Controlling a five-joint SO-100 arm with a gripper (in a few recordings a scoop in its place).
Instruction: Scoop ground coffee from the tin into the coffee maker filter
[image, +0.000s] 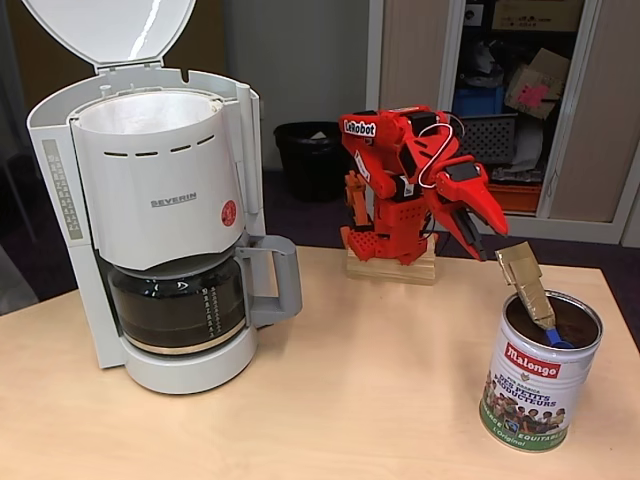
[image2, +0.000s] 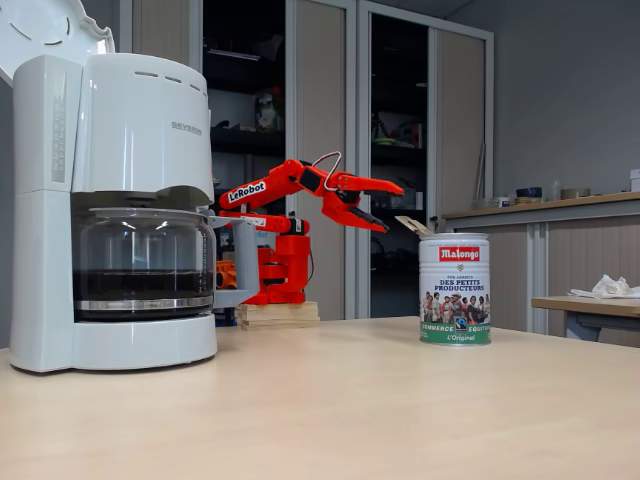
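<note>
Red two-finger gripper (image: 490, 222) is shown with its fingers spread, poised just above the cylindrical metal Malongo tin (image: 537, 385). Dark ground coffee (image: 578, 322) is seen inside the tin, where a tan-handled blue scoop (image: 530, 285) is propped. The white paper filter (image: 150, 112) is seated in the open white Severin coffee machine (image: 160, 210), well apart.

One fixed cam high front, other low table-level side; both share tin (image: 538, 372) (image2: 455, 290), arm.
</note>
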